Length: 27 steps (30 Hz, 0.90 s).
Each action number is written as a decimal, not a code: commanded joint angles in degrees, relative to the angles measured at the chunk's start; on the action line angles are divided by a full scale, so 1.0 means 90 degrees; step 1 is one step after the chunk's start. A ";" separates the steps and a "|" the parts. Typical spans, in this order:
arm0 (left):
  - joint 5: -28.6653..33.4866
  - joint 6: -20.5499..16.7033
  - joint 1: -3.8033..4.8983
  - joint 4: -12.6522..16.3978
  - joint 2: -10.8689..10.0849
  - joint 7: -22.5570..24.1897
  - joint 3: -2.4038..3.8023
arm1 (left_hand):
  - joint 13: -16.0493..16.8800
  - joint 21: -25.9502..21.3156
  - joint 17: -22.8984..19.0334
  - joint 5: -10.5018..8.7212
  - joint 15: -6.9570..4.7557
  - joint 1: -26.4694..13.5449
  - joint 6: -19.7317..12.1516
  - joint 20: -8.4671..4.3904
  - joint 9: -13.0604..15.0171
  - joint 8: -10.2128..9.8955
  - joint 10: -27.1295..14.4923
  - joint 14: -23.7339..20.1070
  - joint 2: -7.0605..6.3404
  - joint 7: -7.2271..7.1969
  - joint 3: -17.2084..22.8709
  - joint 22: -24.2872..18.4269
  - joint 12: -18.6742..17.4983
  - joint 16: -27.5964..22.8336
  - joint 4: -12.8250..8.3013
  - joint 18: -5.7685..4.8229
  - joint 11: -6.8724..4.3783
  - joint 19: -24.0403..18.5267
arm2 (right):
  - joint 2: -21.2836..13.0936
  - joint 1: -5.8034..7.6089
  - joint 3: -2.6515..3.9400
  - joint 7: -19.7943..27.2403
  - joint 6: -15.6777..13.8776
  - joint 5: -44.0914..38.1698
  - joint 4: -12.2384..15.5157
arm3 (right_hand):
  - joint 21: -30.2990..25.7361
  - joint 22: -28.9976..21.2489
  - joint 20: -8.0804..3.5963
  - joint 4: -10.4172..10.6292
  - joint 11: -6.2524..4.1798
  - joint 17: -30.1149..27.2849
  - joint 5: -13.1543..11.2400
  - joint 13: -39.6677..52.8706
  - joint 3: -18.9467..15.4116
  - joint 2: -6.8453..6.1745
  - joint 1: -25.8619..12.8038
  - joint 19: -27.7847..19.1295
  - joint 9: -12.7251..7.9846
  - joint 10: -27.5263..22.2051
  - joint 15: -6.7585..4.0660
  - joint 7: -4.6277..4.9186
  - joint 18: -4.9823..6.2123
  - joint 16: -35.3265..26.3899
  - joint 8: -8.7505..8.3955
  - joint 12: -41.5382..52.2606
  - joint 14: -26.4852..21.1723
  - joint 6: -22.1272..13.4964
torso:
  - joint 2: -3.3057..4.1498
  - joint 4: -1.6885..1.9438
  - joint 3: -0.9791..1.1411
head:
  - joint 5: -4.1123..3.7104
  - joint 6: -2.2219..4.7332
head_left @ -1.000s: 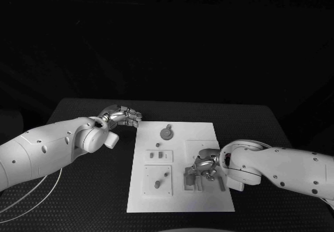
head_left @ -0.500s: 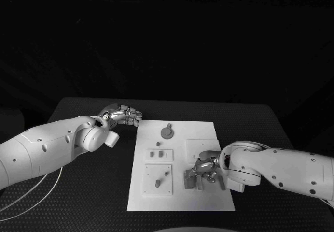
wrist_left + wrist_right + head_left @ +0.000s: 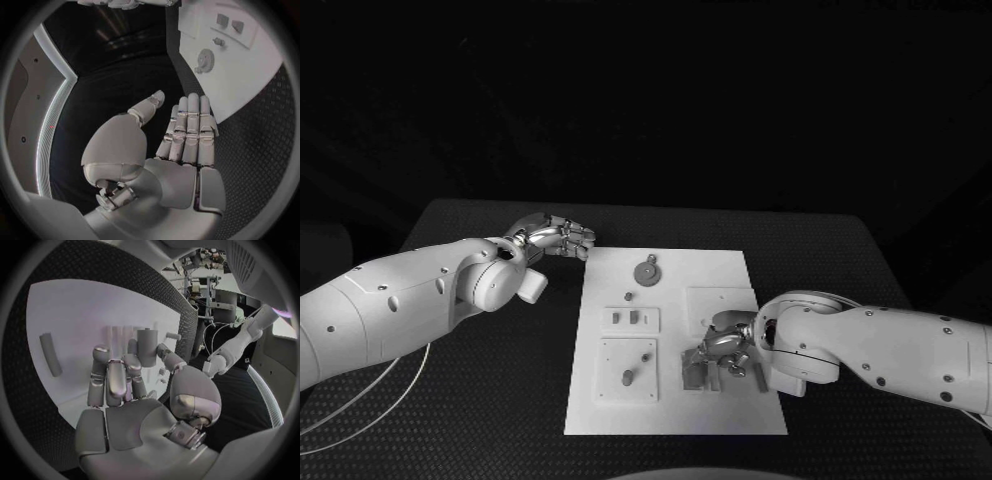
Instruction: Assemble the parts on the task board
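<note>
Currently right silver hand (image 3: pixel 723 352) over near-right part of white rectangular task board (image 3: pixel 733 275), fingers (image 3: pixel 115 377) closed round small grey battery-like cylinder (image 3: pixel 146 346). Cylinder looks rigid, light, smooth; grip mid-shaft. Left silver hand (image 3: pixel 557 238) off board's far-left corner, fingers together, holding nothing.

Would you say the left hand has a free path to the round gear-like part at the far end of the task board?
Probably yes. The left hand is open and holds nothing, just off the task board by its far left corner. The gear-like part lies uncovered close by, with bare board between; the right hand works nearer the robot.
</note>
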 commanded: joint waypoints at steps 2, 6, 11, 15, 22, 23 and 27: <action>-0.0004 0.0079 0.0009 0.0019 0.0003 0.0046 0.0005 | 0.0006 0.0018 0.0008 0.0009 -0.0021 -0.0027 -0.0037 -0.0002 -0.0007 0.0031 -0.0039 0.0044 -0.0014 -0.0008 -0.0016 -0.0010 -0.0023 -0.0045 0.0006 -0.0062 -0.0020 -0.0001 | 0.0056 -0.0052 -0.0028 -0.0008 0.0132 -0.0084 -0.0010 | -0.0006 0.0098 0.0012 0.0048 0.0019 -0.0018 0.0032 -0.0015 0.0013 -0.0082 -0.0010 0.0031 -0.0007 -0.0047 -0.0044 0.0025 0.0075 0.0037 -0.0035 -0.0016 -0.0107 0.0019 | -0.0001 -0.0001 -0.0003 | -0.0008 -0.0015; -0.0004 0.0079 0.0009 0.0022 0.0000 0.0043 0.0005 | 0.0006 0.0018 0.0010 0.0009 -0.0020 -0.0028 -0.0037 -0.0002 -0.0007 0.0031 -0.0039 0.0044 -0.0015 -0.0008 -0.0017 -0.0010 -0.0023 -0.0047 0.0006 -0.0062 -0.0020 -0.0001 | 0.0062 -0.0053 -0.0029 -0.0013 0.0175 -0.0097 -0.0015 | -0.0008 0.0097 0.0012 0.0069 0.0021 -0.0036 0.0032 -0.0020 0.0021 -0.0105 -0.0020 0.0028 -0.0010 -0.0058 -0.0044 0.0027 0.0075 0.0039 -0.0040 -0.0023 -0.0120 0.0015 | -0.0002 0.0001 -0.0002 | -0.0001 -0.0029; -0.0004 0.0075 0.0009 0.0024 -0.0009 0.0041 0.0005 | 0.0007 0.0018 0.0012 0.0009 -0.0020 -0.0028 -0.0037 -0.0002 -0.0007 0.0031 -0.0039 0.0045 -0.0015 -0.0008 -0.0017 -0.0011 -0.0023 -0.0049 0.0007 -0.0062 -0.0020 -0.0002 | 0.0047 -0.0054 -0.0034 -0.0021 0.0278 -0.0110 -0.0012 | -0.0009 0.0097 0.0011 0.0081 0.0022 -0.0045 0.0032 -0.0025 0.0030 -0.0102 -0.0020 0.0028 -0.0011 -0.0064 -0.0044 0.0027 0.0075 0.0040 -0.0042 -0.0029 -0.0127 0.0015 | 0.0000 0.0001 -0.0006 | 0.0003 -0.0041; -0.0004 0.0074 0.0009 0.0024 -0.0011 0.0042 0.0005 | 0.0007 0.0018 0.0014 0.0009 -0.0020 -0.0027 -0.0037 -0.0002 -0.0007 0.0032 -0.0039 0.0045 -0.0016 -0.0008 -0.0016 -0.0011 -0.0023 -0.0050 0.0006 -0.0062 -0.0020 -0.0002 | 0.0039 -0.0055 -0.0039 -0.0023 0.0360 -0.0114 0.0004 | -0.0010 0.0097 0.0011 0.0084 0.0022 -0.0060 0.0032 -0.0030 0.0035 -0.0100 -0.0019 0.0026 -0.0011 -0.0071 -0.0043 0.0028 0.0075 0.0038 -0.0044 -0.0034 -0.0138 0.0013 | -0.0004 -0.0004 -0.0005 | 0.0008 -0.0042; -0.0004 0.0080 0.0009 0.0025 -0.0010 0.0042 0.0005 | 0.0008 0.0018 0.0018 0.0009 -0.0020 -0.0027 -0.0037 -0.0002 -0.0007 0.0032 -0.0039 0.0045 -0.0016 -0.0009 -0.0016 -0.0011 -0.0022 -0.0054 0.0006 -0.0062 -0.0020 -0.0002 | 0.0044 -0.0061 -0.0045 -0.0024 0.0451 -0.0114 0.0021 | -0.0015 0.0099 0.0013 0.0086 0.0026 -0.0096 0.0032 -0.0056 0.0042 -0.0110 -0.0017 0.0013 -0.0015 -0.0103 -0.0040 0.0032 0.0075 0.0033 -0.0053 -0.0062 -0.0169 0.0002 | -0.0004 -0.0006 -0.0002 | 0.0021 -0.0041; -0.0004 0.0082 0.0009 0.0025 -0.0010 0.0042 0.0005 | 0.0008 0.0018 0.0019 0.0009 -0.0020 -0.0027 -0.0037 -0.0002 -0.0007 0.0033 -0.0039 0.0046 -0.0016 -0.0009 -0.0016 -0.0011 -0.0022 -0.0054 0.0007 -0.0062 -0.0020 -0.0002 | 0.0045 -0.0061 -0.0045 -0.0023 0.0444 -0.0114 0.0021 | -0.0016 0.0099 0.0013 0.0089 0.0027 -0.0096 0.0032 -0.0054 0.0043 -0.0110 -0.0019 0.0011 -0.0016 -0.0103 -0.0040 0.0033 0.0075 0.0034 -0.0054 -0.0061 -0.0170 0.0001 | -0.0004 -0.0005 -0.0001 | 0.0022 -0.0042; -0.0004 0.0082 0.0009 0.0023 -0.0009 0.0037 0.0005 | 0.0009 0.0018 0.0021 0.0009 -0.0020 -0.0027 -0.0036 -0.0002 -0.0007 0.0033 -0.0038 0.0047 -0.0015 -0.0009 -0.0016 -0.0012 -0.0022 -0.0056 0.0007 -0.0062 -0.0020 -0.0002 | 0.0045 -0.0061 -0.0046 -0.0023 0.0451 -0.0116 0.0023 | -0.0017 0.0099 0.0015 0.0092 0.0028 -0.0100 0.0031 -0.0059 0.0044 -0.0113 -0.0021 0.0007 -0.0017 -0.0111 -0.0038 0.0034 0.0075 0.0035 -0.0056 -0.0067 -0.0175 -0.0001 | -0.0004 -0.0004 -0.0002 | 0.0021 -0.0050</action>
